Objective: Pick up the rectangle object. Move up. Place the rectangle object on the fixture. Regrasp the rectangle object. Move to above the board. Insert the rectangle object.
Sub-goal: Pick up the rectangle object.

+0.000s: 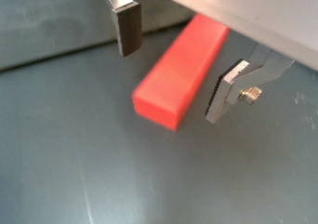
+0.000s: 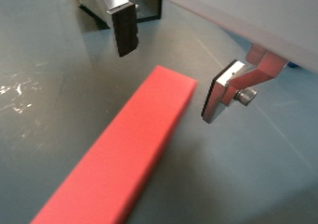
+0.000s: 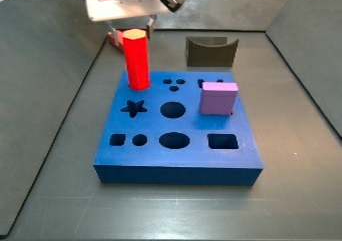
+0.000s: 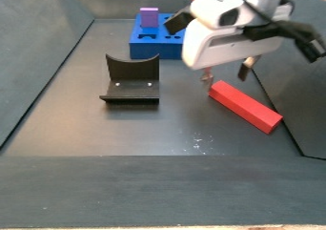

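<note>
**Mia:** The biggest thing is the dark grey surface [image 4: 114,181]. Everything sits on it. Next is the blue board [image 3: 181,125] with dark holes in it. One side view shows the whole board from above. There a bright red pillar [image 3: 136,60] stands up in the board, and a small purple cube [image 3: 219,98] sits on it too.

**Ben:** In a side view from lower down, the board [image 4: 155,43] is far at the back, and I only see a bit of it with the cube [image 4: 149,20] on top.

**Mia:** Where is the red block?

**Ben:** The long red block [image 4: 245,106] lies flat on the surface, well apart from the board. That low side view shows it. Both wrist views show it up close, [image 1: 183,72] and [image 2: 118,156].

**Mia:** And the hand?

**Ben:** The hand [image 4: 226,73] hangs just above one end of the block. In both wrist views its fingers [image 1: 128,29] are spread wide, one on each side of the block's end. They are not touching it.

**Mia:** The dark fixture [image 4: 130,81] stands on the surface near the block, with nothing on it. From above, the fixture [image 3: 210,52] is behind the board.
</note>
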You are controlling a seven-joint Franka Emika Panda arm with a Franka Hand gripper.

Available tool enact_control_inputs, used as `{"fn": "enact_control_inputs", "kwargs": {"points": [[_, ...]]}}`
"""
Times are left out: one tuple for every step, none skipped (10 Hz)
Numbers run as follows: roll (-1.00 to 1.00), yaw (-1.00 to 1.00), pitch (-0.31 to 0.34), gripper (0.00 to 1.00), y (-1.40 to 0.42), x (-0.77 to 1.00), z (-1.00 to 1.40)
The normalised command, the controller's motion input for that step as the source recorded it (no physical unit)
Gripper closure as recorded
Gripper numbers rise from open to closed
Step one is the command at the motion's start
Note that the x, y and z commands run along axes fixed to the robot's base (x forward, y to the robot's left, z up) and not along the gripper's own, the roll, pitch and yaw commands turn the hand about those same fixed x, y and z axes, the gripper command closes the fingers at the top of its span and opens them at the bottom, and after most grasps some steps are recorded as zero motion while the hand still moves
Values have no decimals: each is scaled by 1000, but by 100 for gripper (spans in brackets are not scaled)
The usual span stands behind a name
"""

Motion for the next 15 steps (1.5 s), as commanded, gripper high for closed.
{"fn": "enact_control_inputs", "kwargs": {"points": [[90,109,-59,0,0,0,-1000],[7,77,-94,0,0,-137,-783],[6,100,-93,0,0,-177,-580],[-20,94,-117,0,9,-177,-329],[-83,57,-146,0,0,-160,-166],[-91,0,-113,0,0,-51,0],[0,0,-4,0,0,0,0],[0,0,0,100,0,0,0],[0,0,0,100,0,0,0],[0,0,0,100,0,0,0],[0,0,0,100,0,0,0],[0,0,0,100,0,0,0],[0,0,0,100,0,0,0],[0,0,0,100,0,0,0],[0,0,0,100,0,0,0]]}}
